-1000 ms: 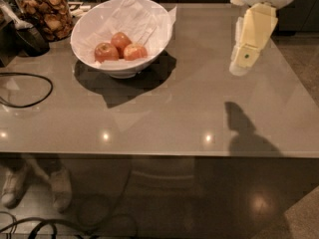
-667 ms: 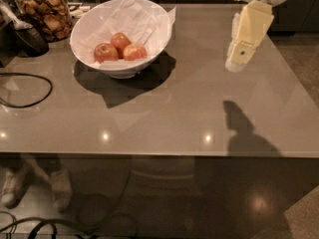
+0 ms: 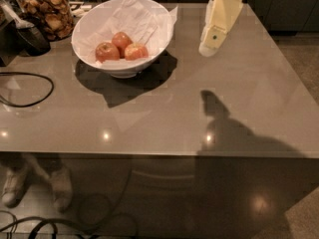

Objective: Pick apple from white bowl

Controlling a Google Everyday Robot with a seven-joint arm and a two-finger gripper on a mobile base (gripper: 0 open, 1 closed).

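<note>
While white bowl (image 3: 117,68) holds apples (image 3: 122,43), gripper (image 3: 210,48) hangs beside.

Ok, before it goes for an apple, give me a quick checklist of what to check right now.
1. Apples in bowl: three, in plain sight on the paper. Ok.
2. Pincer over bowl: it hangs to the bowl's right, above the table. Not ok.
3. Path from pincer to bowl: nothing stands on the table between them. Ok.
4. Paper off the apples: it lines the bowl, under and behind them. Ok.
5. Jar apart from bowl: it stands at the rear left, with a gap showing. Ok.
</note>
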